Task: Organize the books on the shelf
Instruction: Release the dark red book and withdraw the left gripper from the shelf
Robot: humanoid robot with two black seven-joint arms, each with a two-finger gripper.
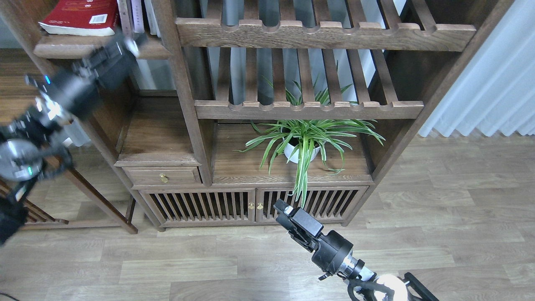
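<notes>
A red book lies flat on the dark-brown shelf at the top left. To its right, thin books stand upright: one with a pale pinkish spine and a white-lavender one. Only their lower parts show. My left gripper is motion-blurred in front of the shelf's front edge, just below the upright books; its fingers cannot be told apart. My right gripper hangs low over the floor in front of the cabinet doors, empty, with its fingers seen as one dark block.
Two slatted racks with notched rails fill the middle of the bookcase. A spider plant in a white pot stands below them. A small drawer and slatted doors sit at the base. A curtain hangs at the right.
</notes>
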